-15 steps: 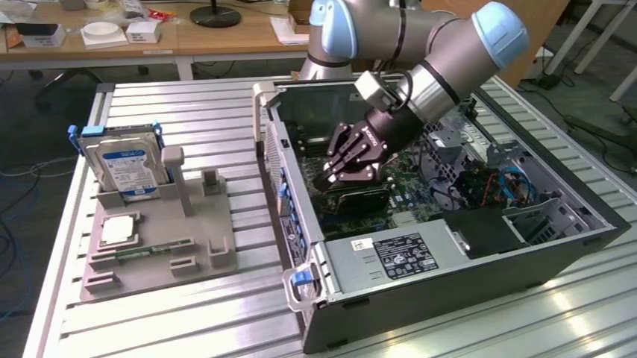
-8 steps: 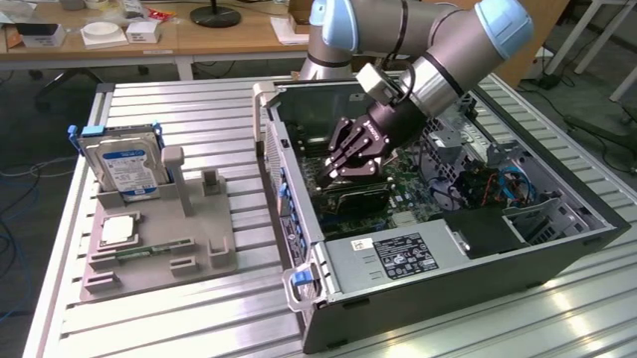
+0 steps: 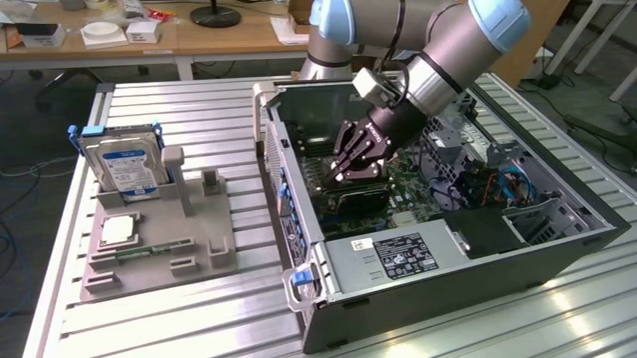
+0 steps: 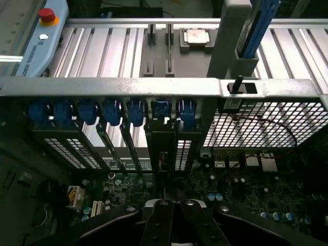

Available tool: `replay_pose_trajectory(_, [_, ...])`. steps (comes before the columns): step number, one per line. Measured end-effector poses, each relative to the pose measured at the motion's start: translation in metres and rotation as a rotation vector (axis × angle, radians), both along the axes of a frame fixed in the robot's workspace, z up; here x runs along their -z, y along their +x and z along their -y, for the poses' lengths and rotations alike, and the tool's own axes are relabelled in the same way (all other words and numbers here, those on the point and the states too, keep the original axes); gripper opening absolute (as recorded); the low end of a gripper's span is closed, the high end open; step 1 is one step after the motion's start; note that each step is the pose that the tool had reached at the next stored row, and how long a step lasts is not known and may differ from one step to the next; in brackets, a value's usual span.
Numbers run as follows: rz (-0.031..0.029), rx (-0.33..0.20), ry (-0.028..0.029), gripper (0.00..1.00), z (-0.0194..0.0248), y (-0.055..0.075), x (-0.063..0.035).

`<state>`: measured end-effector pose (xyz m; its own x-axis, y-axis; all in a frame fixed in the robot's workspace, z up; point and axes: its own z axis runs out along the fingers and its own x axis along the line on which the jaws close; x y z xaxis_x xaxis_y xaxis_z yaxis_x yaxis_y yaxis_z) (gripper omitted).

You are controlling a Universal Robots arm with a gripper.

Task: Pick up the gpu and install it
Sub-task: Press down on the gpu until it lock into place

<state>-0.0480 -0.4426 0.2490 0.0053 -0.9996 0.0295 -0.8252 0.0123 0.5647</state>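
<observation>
Reaching over the ribbed metal tabletop [image 3: 239,321] into the computer case [image 3: 468,298], with a wooden desk [image 3: 234,36] toward eleven o'clock. Holding the gripper [image 3: 333,177] shut, grip unclear, near the apparent gpu [image 3: 360,201] at five o'clock.

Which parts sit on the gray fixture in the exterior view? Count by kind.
Hard drive with blue label: 1
Silvery square chip: 1
Green memory stick: 1
Total: 3
</observation>
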Motion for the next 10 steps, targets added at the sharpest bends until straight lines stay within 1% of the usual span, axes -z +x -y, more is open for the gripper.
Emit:
replay_pose_trajectory(2, [0.0359,0.000,-0.0078,0.10,-0.0002,-0.0008,-0.0001])
replay_pose_trajectory(4, [0.0712,0.000,-0.0180,0.10,-0.0005,-0.0015,-0.0001])
replay_pose_trajectory(5, [0.0873,0.000,-0.0241,0.10,-0.0009,-0.0020,-0.0002])
replay_pose_trajectory(6, [0.0970,0.000,-0.0286,0.10,-0.0014,-0.0025,-0.0001])
replay_pose_trajectory(7, [0.1012,0.000,-0.0317,0.10,-0.0018,-0.0028,-0.0002])
replay_pose_trajectory(10, [0.1019,-0.001,-0.0375,0.10,-0.0029,-0.0029,-0.0031])
